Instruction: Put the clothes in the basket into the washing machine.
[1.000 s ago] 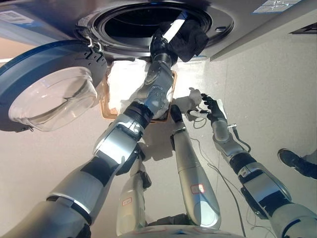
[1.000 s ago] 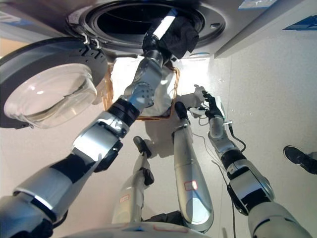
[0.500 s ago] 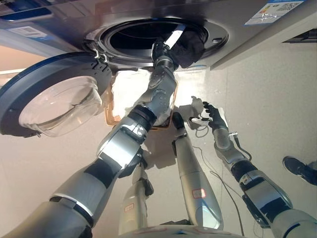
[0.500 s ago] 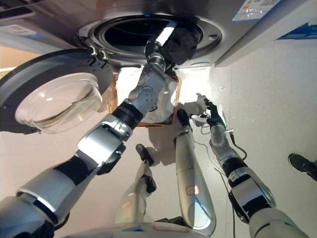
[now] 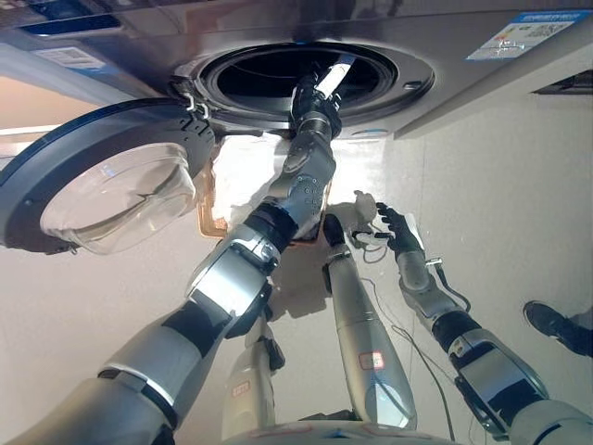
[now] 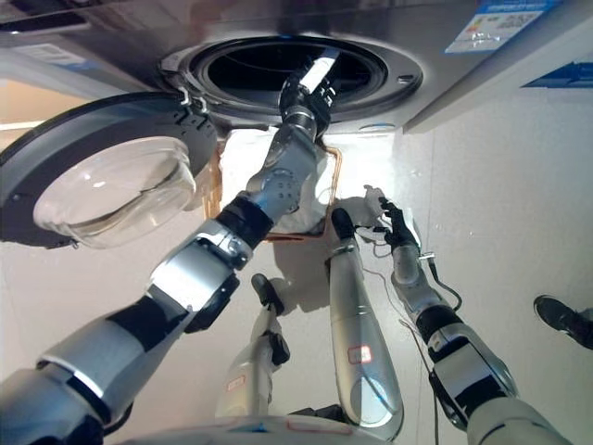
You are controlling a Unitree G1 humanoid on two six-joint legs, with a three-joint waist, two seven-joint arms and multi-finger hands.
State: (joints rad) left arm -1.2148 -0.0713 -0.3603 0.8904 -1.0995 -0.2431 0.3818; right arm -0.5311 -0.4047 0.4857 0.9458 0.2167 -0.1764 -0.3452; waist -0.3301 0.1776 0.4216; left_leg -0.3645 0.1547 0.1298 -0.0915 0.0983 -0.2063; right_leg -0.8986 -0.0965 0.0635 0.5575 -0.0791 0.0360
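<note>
Clothes: white laundry (image 5: pixel 243 171) lay heaped in the basket (image 5: pixel 209 225) on the floor, directly below the washing machine opening.
Basket: brown-rimmed, set against the machine front, between the open door and the right hand; mostly hidden behind the left arm.
Washing machine: grey front (image 5: pixel 435 42), round port (image 5: pixel 269 79) dark inside; no garment could be made out within it.
Door: swung fully open to the robot's left, its clear bowl-shaped window (image 5: pixel 116 199) facing the camera.
Left hand: the left hand (image 5: pixel 317 91) was raised into the port mouth, at the rim (a white-covered finger pointed inward). Fingers appeared extended and relaxed, with nothing visibly held.
Right hand: the right hand (image 5: pixel 398 232) hung low, beside the basket's right edge and above the floor, fingers spread and holding nothing.
Floor: pale and speckled (image 5: pixel 519 185).
Person: a dark shoe (image 5: pixel 556 324) showed at the right edge, well apart from the robot's hands.
</note>
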